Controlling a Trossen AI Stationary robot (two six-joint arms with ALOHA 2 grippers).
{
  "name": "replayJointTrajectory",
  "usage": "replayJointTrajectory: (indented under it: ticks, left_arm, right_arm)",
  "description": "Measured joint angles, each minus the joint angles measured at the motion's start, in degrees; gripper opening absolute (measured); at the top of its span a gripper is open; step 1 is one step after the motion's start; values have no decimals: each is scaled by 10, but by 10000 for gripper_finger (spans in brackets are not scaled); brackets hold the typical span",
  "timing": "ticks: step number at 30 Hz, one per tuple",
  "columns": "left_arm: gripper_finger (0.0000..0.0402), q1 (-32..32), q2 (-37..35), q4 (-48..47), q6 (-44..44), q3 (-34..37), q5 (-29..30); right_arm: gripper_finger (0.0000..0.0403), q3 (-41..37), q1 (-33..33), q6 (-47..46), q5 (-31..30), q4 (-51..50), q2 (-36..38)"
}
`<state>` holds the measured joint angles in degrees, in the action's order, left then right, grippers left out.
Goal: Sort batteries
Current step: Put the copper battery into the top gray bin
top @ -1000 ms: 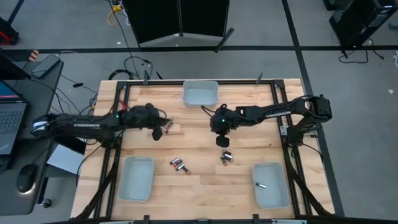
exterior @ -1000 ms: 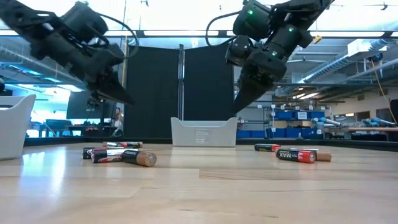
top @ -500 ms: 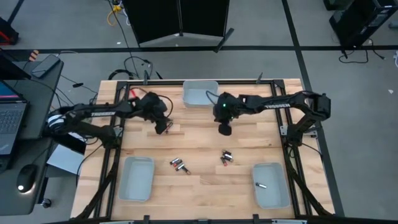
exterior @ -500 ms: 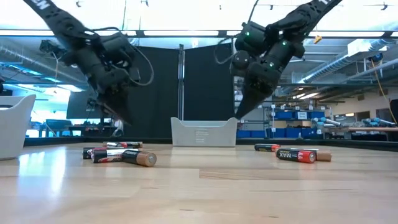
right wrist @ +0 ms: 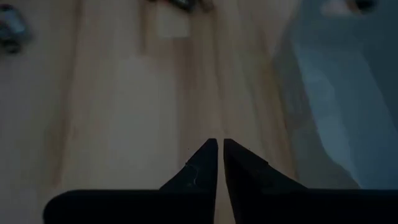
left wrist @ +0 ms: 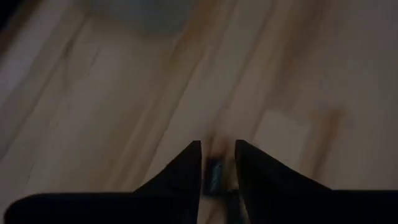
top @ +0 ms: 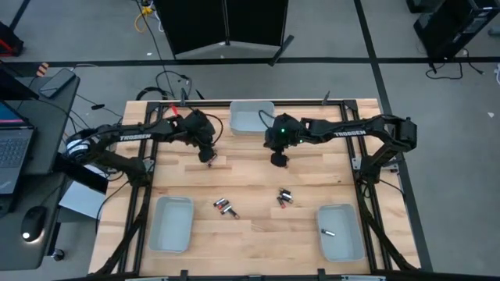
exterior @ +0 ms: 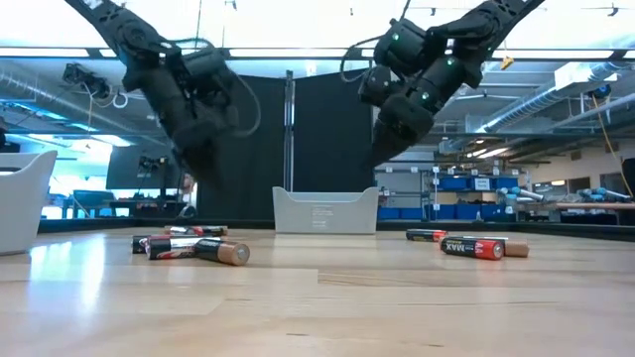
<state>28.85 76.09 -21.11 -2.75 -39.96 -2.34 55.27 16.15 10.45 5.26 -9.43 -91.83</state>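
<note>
My left gripper hangs above the far left part of the table, left of the far tray, opening above a small dark battery. My right gripper is shut on nothing and hovers just near of the far tray. Loose batteries lie on their sides in two small groups on the wood, which in the low view are the left group and the right group. One silver-grey battery lies in the near right tray. My left gripper has the dark battery below its two fingers; the cell shows in the gap behind the fingertips. The fingers point down at the table from above. The battery lies on the wood.
A pale tray sits at the near left, and its wall shows at the low view's left edge. The far tray stands at the table's far edge. A pale patch marks the wood beside my left gripper. Bare wood lies between the arms.
My left gripper has moved toward the far edge and rightward, toward the far tray, and is opening. My right gripper has drawn back toward the far edge and risen away from the batteries on the table.
</note>
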Motion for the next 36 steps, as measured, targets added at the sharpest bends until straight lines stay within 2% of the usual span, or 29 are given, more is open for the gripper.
replayJointTrajectory:
  ticks: [2, 7, 12, 20, 29, 32, 36]
  left_arm:
    - [108, 11, 13, -12, -19, 1, -1]
    - [101, 30, 57, -24, -67, 0, -65]
    - [106, 34, 100, -26, -86, -16, -65]
    - [135, 34, 158, -6, -87, -55, -59]
    - [136, 34, 209, -10, -91, -78, -49]
    - [127, 34, 210, -19, -78, -85, -52]
    - [88, 34, 211, -32, -71, -92, -51]
  right_arm:
    - [46, 0, -12, -15, 0, 26, 0]
    - [56, 0, -36, -42, -1, 40, 0]
    - [62, 0, -49, -47, -11, 40, 0]
    - [62, 0, -49, -44, -12, 38, 0]
    - [60, 0, -49, -29, -12, 38, 0]
    - [61, 0, -49, -28, -12, 38, 0]
    - [60, 0, -49, -28, -12, 37, 0]
